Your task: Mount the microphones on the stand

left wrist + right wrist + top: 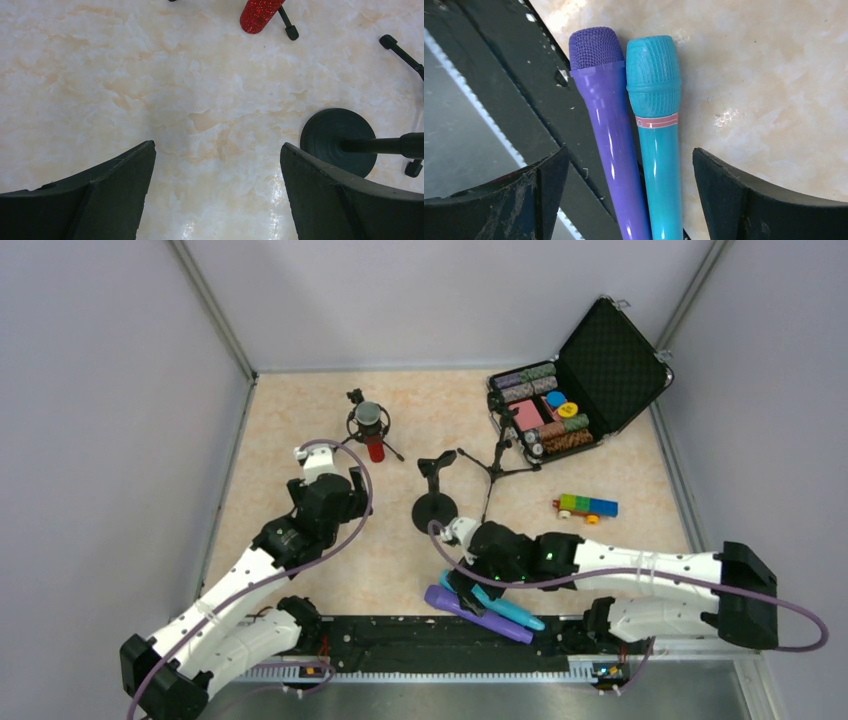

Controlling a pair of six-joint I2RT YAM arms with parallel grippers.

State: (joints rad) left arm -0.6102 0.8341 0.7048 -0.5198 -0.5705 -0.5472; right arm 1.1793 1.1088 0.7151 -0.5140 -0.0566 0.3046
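Spread right gripper (629, 157) is straddling touching purple plastic microphone (609, 120) and light blue plastic microphone (656, 135); centring on 1 is advisable. Left gripper (217, 146): fingers spread.

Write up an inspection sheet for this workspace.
Surface: beige marbled tabletop, no spills seen.
Job's things: red microphone sits in a tripod stand; purple microphone and light blue microphone lie side by side at the near edge; round-base stand and second tripod stand hold nothing.
Clutter: open case of poker chips; block train.
Grippers: left gripper open above the tabletop; right gripper open, both lying microphones between its fingers.
Cables: purple cable along each arm, nothing snagged.
Surroundings: grey walls, metal frame posts.
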